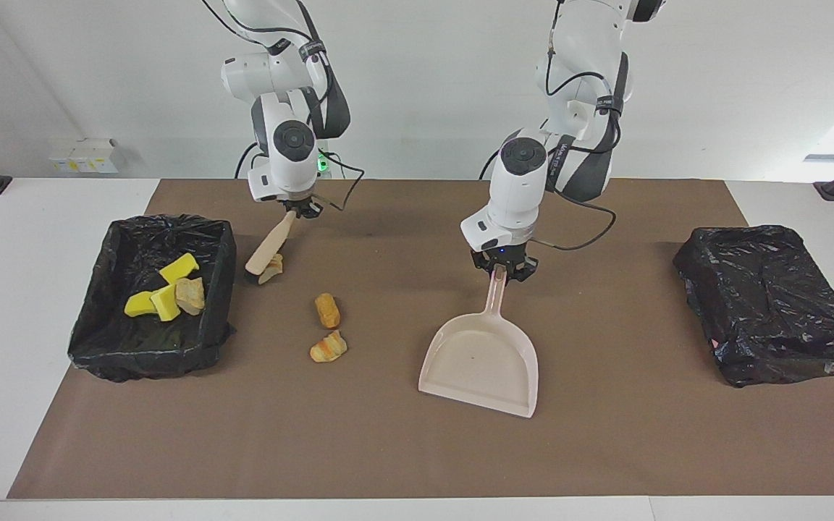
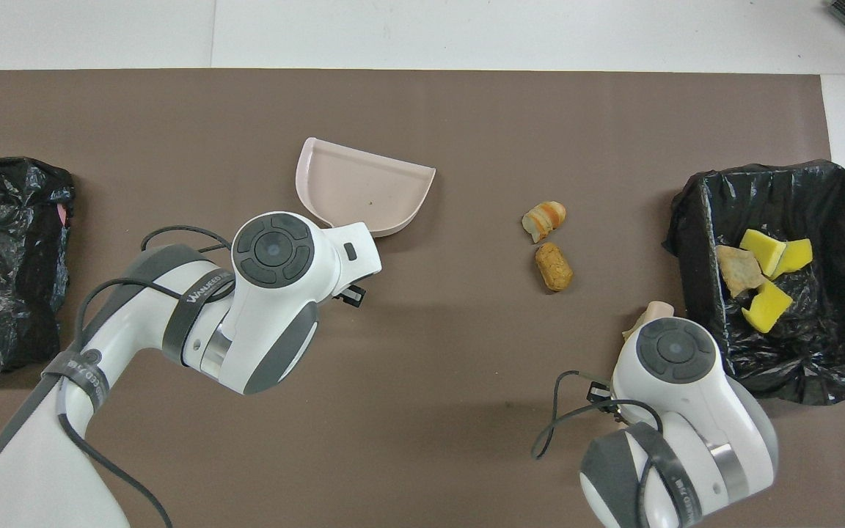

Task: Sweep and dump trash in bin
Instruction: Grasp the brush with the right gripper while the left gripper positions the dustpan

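Observation:
My right gripper (image 1: 300,209) is shut on the beige brush (image 1: 268,244), which slants down so its bristle end rests beside a tan bread lump (image 1: 271,268) of trash close to the bin (image 1: 171,221). Two more lumps (image 1: 327,310) (image 1: 328,347) lie loose on the brown mat. The black-lined bin holds yellow sponge pieces (image 1: 178,268) and one lump (image 1: 190,295). My left gripper (image 1: 502,269) is opening around the handle of the beige dustpan (image 1: 478,358), whose open lip rests on the mat. In the overhead view the dustpan (image 2: 364,192) and two lumps (image 2: 543,220) (image 2: 554,266) show; the right wrist hides most of the third.
A crumpled black bag-covered box (image 1: 772,304) sits at the left arm's end of the table. The brown mat (image 1: 388,449) covers most of the white table. The loose lumps lie between the dustpan and the bin.

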Tool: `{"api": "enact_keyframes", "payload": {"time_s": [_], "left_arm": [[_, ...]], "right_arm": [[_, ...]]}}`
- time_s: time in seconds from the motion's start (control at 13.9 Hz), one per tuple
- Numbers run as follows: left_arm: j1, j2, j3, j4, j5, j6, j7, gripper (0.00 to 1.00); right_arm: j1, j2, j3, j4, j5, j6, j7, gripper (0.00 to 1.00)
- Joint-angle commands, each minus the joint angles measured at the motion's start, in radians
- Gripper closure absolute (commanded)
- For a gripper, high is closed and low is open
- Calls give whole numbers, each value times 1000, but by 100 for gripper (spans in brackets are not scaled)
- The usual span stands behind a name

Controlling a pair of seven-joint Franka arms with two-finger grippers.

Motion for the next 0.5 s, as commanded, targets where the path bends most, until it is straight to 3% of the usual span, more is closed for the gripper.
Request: {"api": "enact_keyframes", "payload": {"time_s": [0.0,0.22,0.43], "left_arm": [[11,-14,-5,-23,-35,53,-3,56],[11,-14,-5,-22,-36,56,-15,45],[11,-14,-5,-23,-38,56,-16,43]], "right_arm": [[25,16,8,13,10,76,-118,100],[52,81,8,109,81,76,-250,100],[78,128,8,186,183,76,-378,100]]}}
